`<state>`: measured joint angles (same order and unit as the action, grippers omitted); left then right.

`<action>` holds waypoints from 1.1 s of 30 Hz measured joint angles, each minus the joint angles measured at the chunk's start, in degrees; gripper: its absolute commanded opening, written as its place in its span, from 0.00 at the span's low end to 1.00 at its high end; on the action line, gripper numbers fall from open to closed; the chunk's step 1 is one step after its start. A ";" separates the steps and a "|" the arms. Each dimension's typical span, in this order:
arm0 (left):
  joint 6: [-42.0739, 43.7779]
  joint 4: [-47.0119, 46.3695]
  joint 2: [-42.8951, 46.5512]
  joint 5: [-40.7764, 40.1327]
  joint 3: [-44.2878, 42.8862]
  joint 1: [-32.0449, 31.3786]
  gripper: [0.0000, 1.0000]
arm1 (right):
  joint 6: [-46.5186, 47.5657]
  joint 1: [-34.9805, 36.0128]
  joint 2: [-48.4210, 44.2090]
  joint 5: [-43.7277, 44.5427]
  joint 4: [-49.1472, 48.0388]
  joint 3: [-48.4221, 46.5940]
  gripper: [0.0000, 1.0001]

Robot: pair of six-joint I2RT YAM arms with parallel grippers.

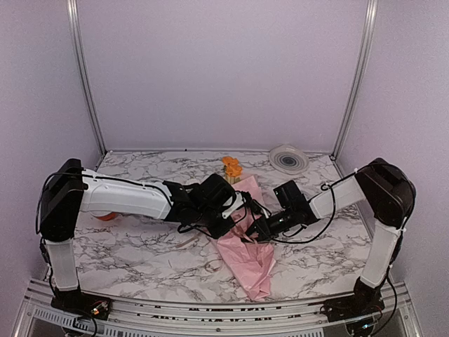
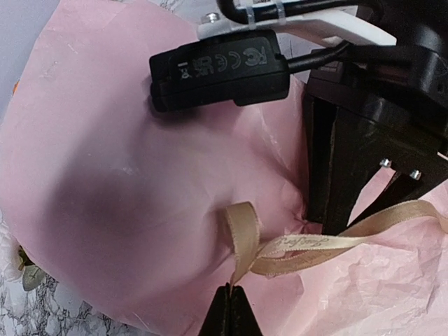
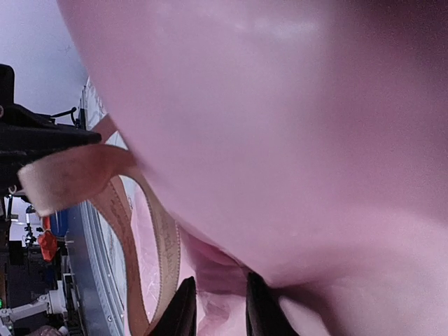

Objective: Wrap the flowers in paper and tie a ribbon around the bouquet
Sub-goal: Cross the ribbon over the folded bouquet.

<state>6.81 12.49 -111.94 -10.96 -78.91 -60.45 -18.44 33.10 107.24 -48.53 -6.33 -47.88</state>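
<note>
Your bouquet [image 1: 247, 254] lies on the marble table [image 1: 140, 261], wide end pointing away from the arm bases, and both arms meet over its middle. That is where the tie belongs, so the placement makes sense.

Your left gripper [image 2: 225, 309] is pressed tight together, pinching the ribbon [image 2: 308, 246] where it doubles into a small loop on top of the bouquet. I judge that hold is there to anchor one end while the rest is worked.

Your right gripper [image 3: 219, 308] comes in from the other side of the bouquet. Its jaws stand narrowly parted with a tuck of the paper [image 2: 105, 175] between them, and the ribbon runs just beside one finger rather than inside. It seems to be steadying the wrap, not the ribbon.

Count: one bouquet, one pink sheet, and one ribbon, with no finished knot to be seen. Two orange blooms show at the bouquet's wide end; the pale roses are mostly hidden. One white-grey disc [image 1: 288, 159] sits beyond the bouquet, well apart.
</note>
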 measured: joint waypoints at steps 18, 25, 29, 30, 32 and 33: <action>0.37 -0.02 -2.38 3.06 -0.07 1.27 0.00 | 0.90 -0.02 -9.75 5.60 7.37 -1.05 0.23; 1.46 -0.02 -2.27 6.43 -0.11 1.25 0.00 | 0.83 -0.92 -9.16 9.11 9.07 -1.09 0.23; 3.54 -0.09 -0.28 10.12 0.35 0.79 0.00 | 1.27 -1.14 -6.21 9.64 9.86 -1.81 0.23; 4.07 -0.15 0.76 11.21 0.76 0.48 0.00 | 1.42 -1.14 -5.51 9.70 9.88 -1.90 0.23; 5.07 -0.28 3.82 13.68 2.12 -0.46 0.00 | 1.75 -1.14 -4.57 9.77 10.08 -1.92 0.23; 5.35 -0.57 5.92 15.21 3.08 -1.07 0.00 | 1.92 -1.14 -4.20 9.81 10.12 -1.92 0.23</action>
<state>12.16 11.92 -106.02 4.25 -75.83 -61.52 -16.51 31.97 103.04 -38.72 3.79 -49.80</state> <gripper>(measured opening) 0.004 0.229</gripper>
